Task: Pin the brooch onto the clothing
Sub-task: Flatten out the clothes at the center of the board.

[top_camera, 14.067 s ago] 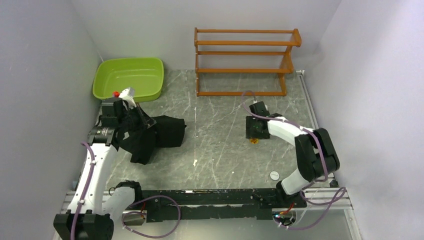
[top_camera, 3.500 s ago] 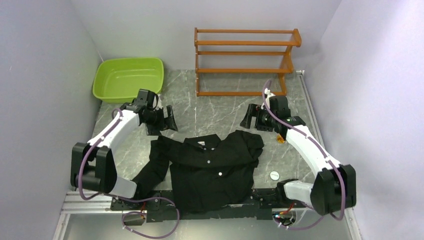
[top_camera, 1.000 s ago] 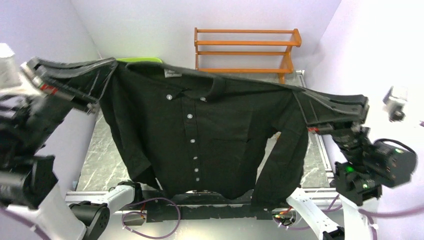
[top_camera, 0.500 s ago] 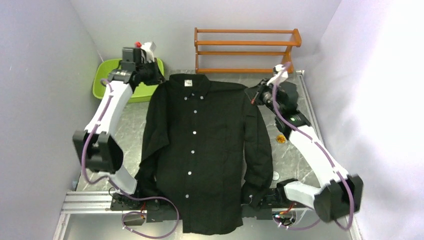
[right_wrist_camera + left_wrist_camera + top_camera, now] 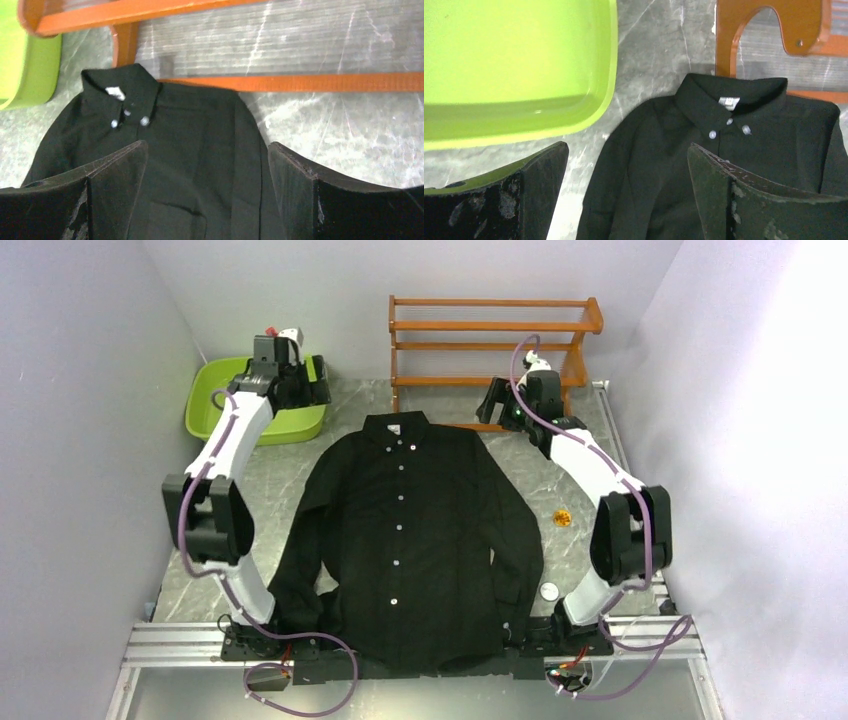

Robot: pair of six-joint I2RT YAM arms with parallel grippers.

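The left fingers (image 5: 536, 195) are spread wide with nothing between them, hovering over the near right corner of a lime-green plastic basin (image 5: 610, 55), whose hollow lies ahead of them and to their left. Below and just to the right of these fingers, a black long-sleeved button-up shirt (image 5: 410, 530) lies flat and front-up on the grey marbled surface (image 5: 275, 475). Its collar, with a white neck label and small white buttons, points toward the far wall, and both sleeves run down along its sides. The collar sits between the two pairs of fingers, and the hem reaches the arm bases. The right fingers (image 5: 117, 190) are likewise spread apart and hold nothing, hanging above the shirt's right shoulder. Just beyond them stands an orange wooden slatted rack (image 5: 490, 328), its lowest rail close behind the collar. Well back from the right fingers toward the bases, and a little to their right, the small round shiny orange brooch (image 5: 563, 517) lies on the bare surface beside the right sleeve, not touching the cloth. Nearer the bases still lies a small white round disc (image 5: 549, 591).
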